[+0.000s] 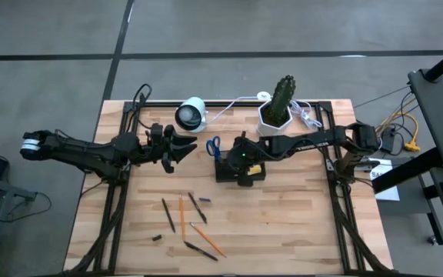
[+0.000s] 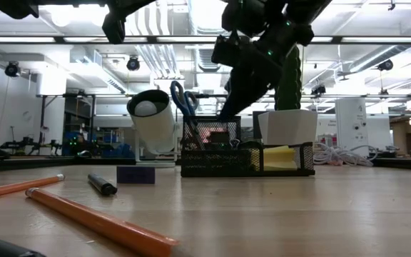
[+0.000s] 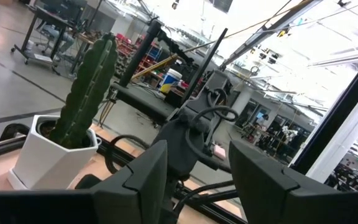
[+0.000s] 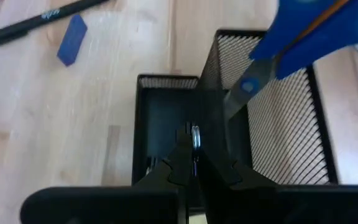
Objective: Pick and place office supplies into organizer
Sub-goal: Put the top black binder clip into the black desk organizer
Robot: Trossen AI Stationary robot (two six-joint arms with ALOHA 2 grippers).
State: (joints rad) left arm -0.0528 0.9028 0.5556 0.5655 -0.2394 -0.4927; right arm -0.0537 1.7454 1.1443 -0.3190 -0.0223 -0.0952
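A tall green cactus (image 3: 92, 87) stands in a white hexagonal pot (image 3: 51, 163). The left gripper (image 3: 197, 180) shows two dark fingers (image 3: 142, 183) parted, with the other dark arm (image 3: 188, 140) beyond.

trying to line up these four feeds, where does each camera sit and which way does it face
High view: above the table, looking straight down; both arms show, left gripper left of the organizer and right gripper over it.
Low view: at table-top height, looking level across to the organizer; arms enter from above.
Left wrist view: on the left arm, facing the cactus and the room; its own open fingers show.
Right wrist view: on the right arm, looking down into the organizer; its shut fingers show.
Shared: scissors stand in the organizer in low and right wrist views.
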